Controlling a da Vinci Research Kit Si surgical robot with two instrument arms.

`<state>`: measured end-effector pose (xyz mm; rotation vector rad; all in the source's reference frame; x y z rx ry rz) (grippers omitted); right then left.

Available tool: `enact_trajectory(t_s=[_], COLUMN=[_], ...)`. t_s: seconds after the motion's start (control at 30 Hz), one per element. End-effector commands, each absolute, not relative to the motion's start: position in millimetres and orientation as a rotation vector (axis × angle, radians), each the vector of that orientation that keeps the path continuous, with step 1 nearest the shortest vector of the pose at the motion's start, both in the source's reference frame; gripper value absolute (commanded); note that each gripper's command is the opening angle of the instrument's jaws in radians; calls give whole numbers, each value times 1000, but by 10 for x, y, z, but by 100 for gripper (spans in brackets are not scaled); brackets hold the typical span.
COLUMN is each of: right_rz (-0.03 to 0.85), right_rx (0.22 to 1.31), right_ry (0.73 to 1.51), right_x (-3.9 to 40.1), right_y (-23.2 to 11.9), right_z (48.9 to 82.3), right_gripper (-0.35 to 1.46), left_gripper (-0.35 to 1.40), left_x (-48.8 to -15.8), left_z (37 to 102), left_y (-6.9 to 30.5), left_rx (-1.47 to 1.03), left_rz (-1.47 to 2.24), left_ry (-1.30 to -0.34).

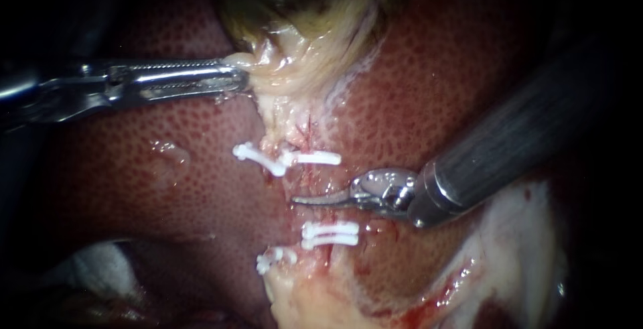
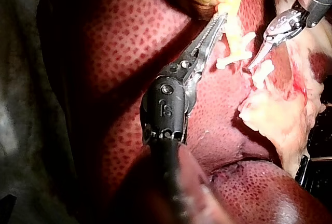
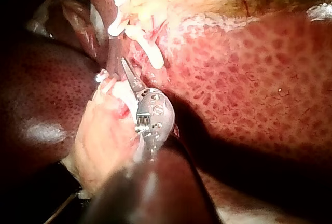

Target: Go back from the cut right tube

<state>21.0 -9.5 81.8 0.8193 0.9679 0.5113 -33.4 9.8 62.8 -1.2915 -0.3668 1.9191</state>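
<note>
Pincer of my right instrument [image 1: 307, 200] is lying with its two thin curved blades together and is holding nothing. It is resting at the right tube [image 1: 313, 183], in the gap between the upper clip [image 1: 315, 158] and the lower two clips [image 1: 329, 234]. From this I am judging that the cutting is done and that the blades are only needing to go back along their own line, away from the clips. I cannot tell the cut ends clearly, because the blades are covering that place.

The liver [image 1: 167, 168] is filling most of the scene; it is looking dark red, wet and shiny, with a fine dotted pattern. The gallbladder [image 1: 301, 41] is sitting above the tubes, pale yellow-green, soft and stringy at its neck. The pincer of my left instrument [image 1: 234, 76], long and toothed, is clamping on this pale neck. I think it is holding the neck to the side so that the tubes are being kept stretched and easy to see. The shaft [image 1: 509, 148] of my right instrument is coming in dark, smooth and round. The clips are showing as small, white, stiff bars, each one crossing its tube.
</note>
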Motion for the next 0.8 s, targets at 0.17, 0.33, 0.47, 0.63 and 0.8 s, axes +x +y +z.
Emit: enact_trajectory(t_s=[0.17, 0.33, 0.47, 0.63, 0.8], right_rz=[515, 514, 514, 515, 518], right_rx=[820, 819, 819, 816, 818], right_ry=[966, 967, 967, 967, 985], right_x=[212, 213, 213, 215, 217], right_y=[-96, -97, -97, -97, -97], right_z=[819, 821, 822, 822, 822], right_gripper=[-35, -35, -35, 31, 96], left_gripper=[-35, -35, -35, -35, -35], left_x=[-335, -335, -335, -335, -335], left_z=[629, 629, 629, 629, 629], left_y=[98, 98, 97, 97, 97], left_rx=[-1291, -1291, -1291, -1291, -1291], left_rz=[1920, 1920, 1920, 1920, 1920], left_ry=[-366, -365, -365, -365, -365])
